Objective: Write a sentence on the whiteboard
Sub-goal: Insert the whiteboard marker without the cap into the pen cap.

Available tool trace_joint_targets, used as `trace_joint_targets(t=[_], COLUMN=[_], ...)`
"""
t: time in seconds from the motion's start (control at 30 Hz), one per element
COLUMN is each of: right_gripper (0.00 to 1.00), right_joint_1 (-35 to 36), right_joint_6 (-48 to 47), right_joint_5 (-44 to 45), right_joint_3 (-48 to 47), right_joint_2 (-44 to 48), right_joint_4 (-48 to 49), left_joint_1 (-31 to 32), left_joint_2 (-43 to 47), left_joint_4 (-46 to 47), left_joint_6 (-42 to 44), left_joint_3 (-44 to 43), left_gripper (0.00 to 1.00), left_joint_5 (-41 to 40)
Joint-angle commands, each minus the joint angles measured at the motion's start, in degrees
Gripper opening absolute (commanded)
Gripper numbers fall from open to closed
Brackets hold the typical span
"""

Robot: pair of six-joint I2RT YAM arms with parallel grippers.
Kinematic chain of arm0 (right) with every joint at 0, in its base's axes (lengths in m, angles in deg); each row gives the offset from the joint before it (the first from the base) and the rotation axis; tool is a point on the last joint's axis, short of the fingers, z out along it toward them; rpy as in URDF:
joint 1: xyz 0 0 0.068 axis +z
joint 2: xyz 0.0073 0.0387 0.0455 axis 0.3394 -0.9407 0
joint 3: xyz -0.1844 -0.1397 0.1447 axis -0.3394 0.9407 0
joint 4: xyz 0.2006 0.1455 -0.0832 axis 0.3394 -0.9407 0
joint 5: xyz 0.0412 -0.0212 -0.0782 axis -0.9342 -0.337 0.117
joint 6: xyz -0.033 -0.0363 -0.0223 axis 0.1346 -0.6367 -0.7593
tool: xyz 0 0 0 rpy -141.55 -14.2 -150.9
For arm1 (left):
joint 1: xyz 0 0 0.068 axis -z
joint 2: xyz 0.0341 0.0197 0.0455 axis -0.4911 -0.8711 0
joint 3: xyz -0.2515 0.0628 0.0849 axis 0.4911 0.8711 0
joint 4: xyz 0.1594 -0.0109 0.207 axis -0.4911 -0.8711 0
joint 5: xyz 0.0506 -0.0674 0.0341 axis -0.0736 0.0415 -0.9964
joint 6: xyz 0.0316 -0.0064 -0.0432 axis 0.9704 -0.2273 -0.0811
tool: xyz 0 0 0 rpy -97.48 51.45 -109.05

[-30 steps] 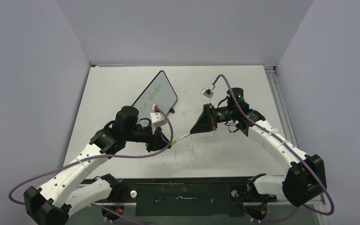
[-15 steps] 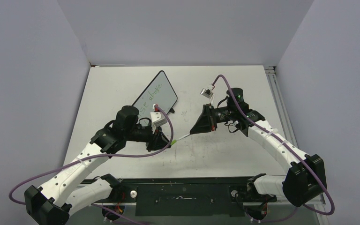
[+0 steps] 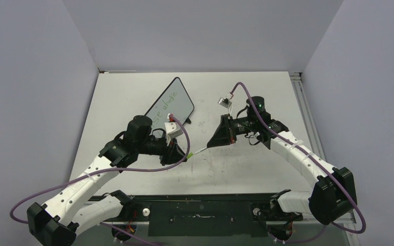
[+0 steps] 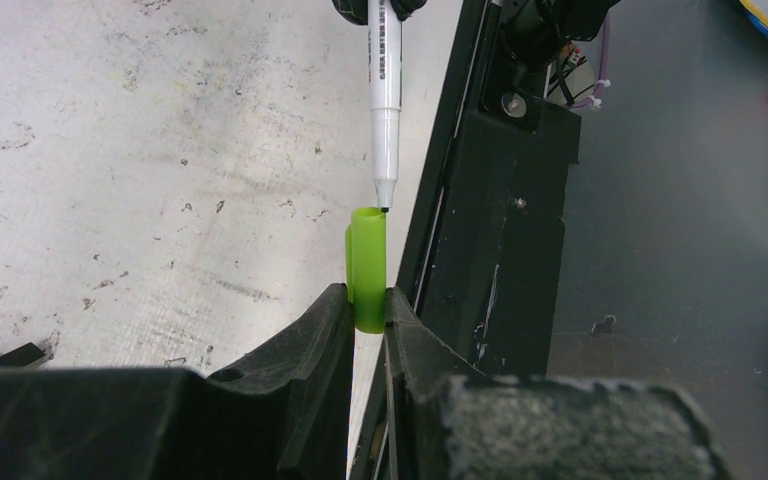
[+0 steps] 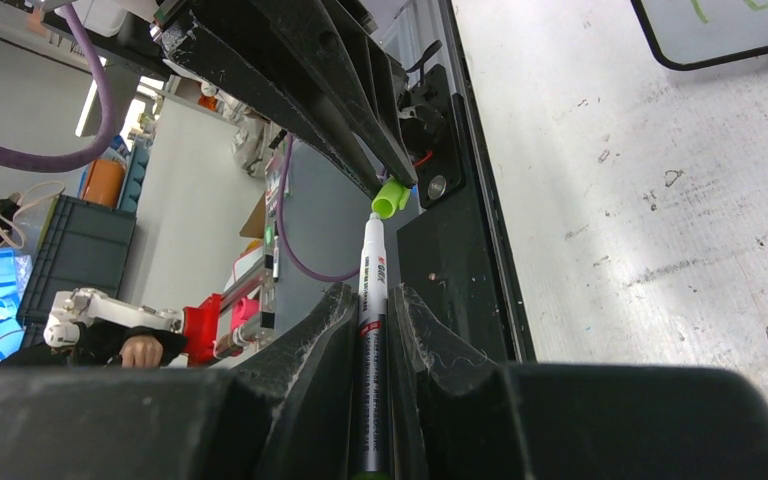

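The whiteboard [image 3: 170,106] lies tilted at the back left of the table, with green lettering [image 3: 165,104] in one line on it; a corner of it shows in the right wrist view [image 5: 720,35]. My left gripper [image 3: 183,155] is shut on the green marker cap [image 4: 366,268]. My right gripper [image 3: 216,143] is shut on the white marker [image 5: 372,330]. The marker [image 4: 385,90] points tip-first at the cap's open mouth, its tip just at the rim. The cap also shows in the right wrist view [image 5: 390,197].
The scuffed white tabletop [image 3: 246,164] lies under both grippers. The black base rail [image 3: 200,210] runs along the near edge, close below the cap. Grey walls close in the back and sides.
The right arm has shifted slightly left, bringing the marker tip a little closer to the cap. The left arm has barely moved.
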Motion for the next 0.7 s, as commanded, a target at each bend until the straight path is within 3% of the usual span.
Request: trace_joint_targets(t=[0.0,0.67], right_gripper=[0.09,0.08], right_joint_1=[0.8,1.2], right_joint_6=[-1.8,-1.5], right_joint_5=[-0.5,1.2], right_joint_3=[-2.6,-3.5], right_joint_2=[-0.6,-1.9], right_joint_4=[2.0,2.7], left_joint_1=[-0.3,-0.3], left_joint_2=[0.1,0.1], left_joint_4=[1.8,1.7], left_joint_6=[0.0,0.3], left_joint_3=[-1.1,-1.0], left_gripper=[0.00,0.00], left_joint_5=[1.7,2.8])
